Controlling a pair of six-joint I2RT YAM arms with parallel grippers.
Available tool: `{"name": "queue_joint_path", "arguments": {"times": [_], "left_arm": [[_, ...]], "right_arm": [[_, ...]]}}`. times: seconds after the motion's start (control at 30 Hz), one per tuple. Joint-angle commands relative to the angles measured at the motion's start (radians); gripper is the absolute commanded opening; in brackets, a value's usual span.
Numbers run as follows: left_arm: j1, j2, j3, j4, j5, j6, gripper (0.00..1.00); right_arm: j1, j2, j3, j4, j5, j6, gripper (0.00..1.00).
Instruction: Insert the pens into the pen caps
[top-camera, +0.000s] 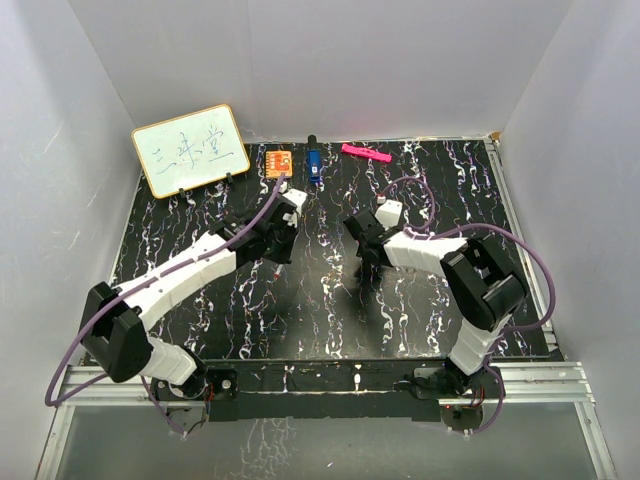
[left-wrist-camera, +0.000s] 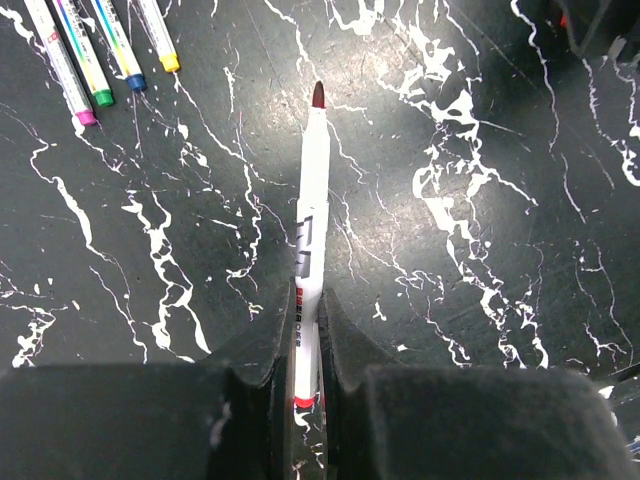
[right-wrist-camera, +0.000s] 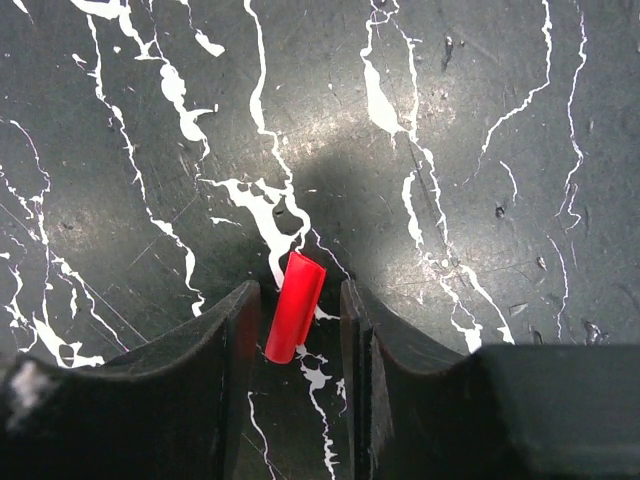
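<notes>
The left gripper is clamped on a white-barrelled pen, whose dark red tip is pointed toward the top of the frame (black print is carried on the barrel). Four more pens are laid at upper left. The right gripper is spread around a short red cap, which is tilted at lower centre.

Light: even, overhead | glare: table sheen | near edges: soft focus
</notes>
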Motion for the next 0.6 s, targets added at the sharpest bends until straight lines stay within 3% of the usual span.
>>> {"name": "queue_joint_path", "arguments": {"times": [0.0,0.2,0.37,0.47,0.57], "left_arm": [[0.009,-0.052,-0.014,0.023,-0.023,-0.011,0.0],[0.014,-0.082,-0.024,0.044,-0.026,-0.014,0.0],[0.018,-0.08,-0.036,0.066,-0.017,-0.023,0.0],[0.019,-0.074,-0.04,0.079,-0.006,-0.025,0.0],[0.021,-0.064,-0.048,0.092,0.012,-0.026,0.0]], "right_arm": [[0.016,0.038,0.023,-0.022,0.006,0.033,0.35],[0.041,0.047,0.018,-0.065,0.011,0.043,0.16],[0.072,0.068,0.03,-0.126,-0.001,0.044,0.14],[0.078,0.07,0.022,-0.133,-0.016,0.046,0.0],[0.078,0.068,0.022,-0.118,-0.026,0.035,0.0]]}}
